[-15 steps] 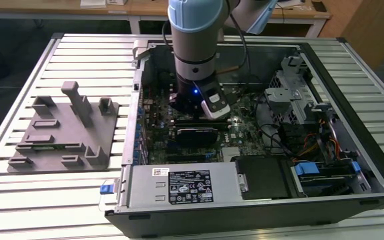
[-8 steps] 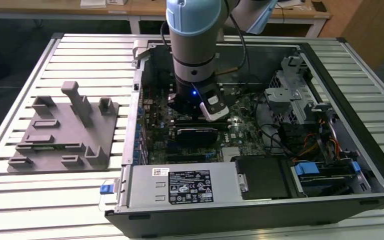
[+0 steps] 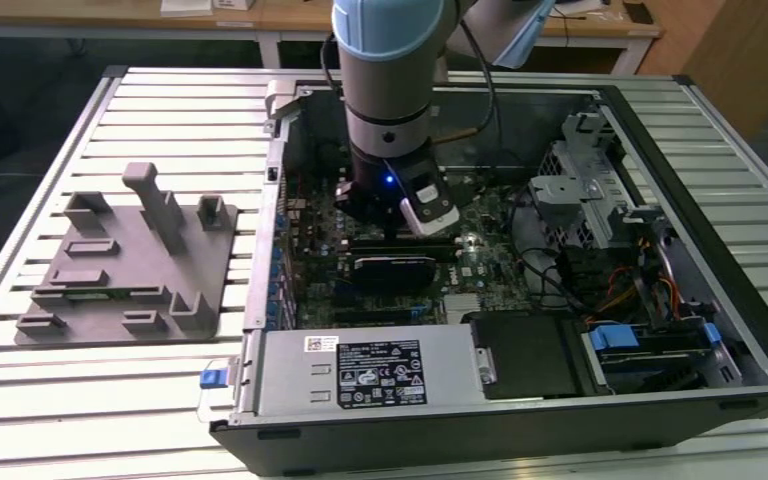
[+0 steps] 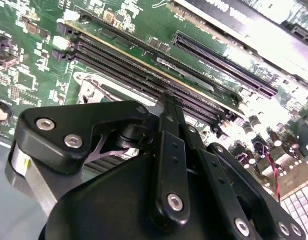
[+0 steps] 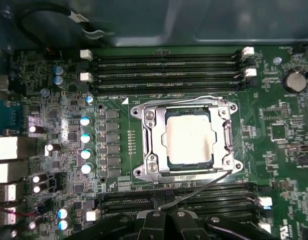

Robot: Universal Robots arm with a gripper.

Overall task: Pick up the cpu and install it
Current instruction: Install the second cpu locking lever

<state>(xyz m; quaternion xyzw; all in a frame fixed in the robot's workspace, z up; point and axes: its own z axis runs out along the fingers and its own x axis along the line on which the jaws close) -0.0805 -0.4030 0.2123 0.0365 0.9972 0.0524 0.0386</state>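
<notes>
Black two-finger gripper has its fingers pressed together, nothing between them, hovering just over the green motherboard. Beyond it, the cpu, a flat square chip w/ pale silvery top, lies inside the silver metal socket frame, wire lever unlatched. Risk: chip could sit slightly skewed; any bump or clamping then may bend pins. Farthest: black pc case.

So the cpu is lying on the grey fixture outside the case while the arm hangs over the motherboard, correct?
Not quite. The cpu sits in the motherboard socket, framed by the metal bracket, as the first wrist view shows. The grey fixture outside the case holds no chip in the exterior view. The arm does hang over the motherboard.
</notes>
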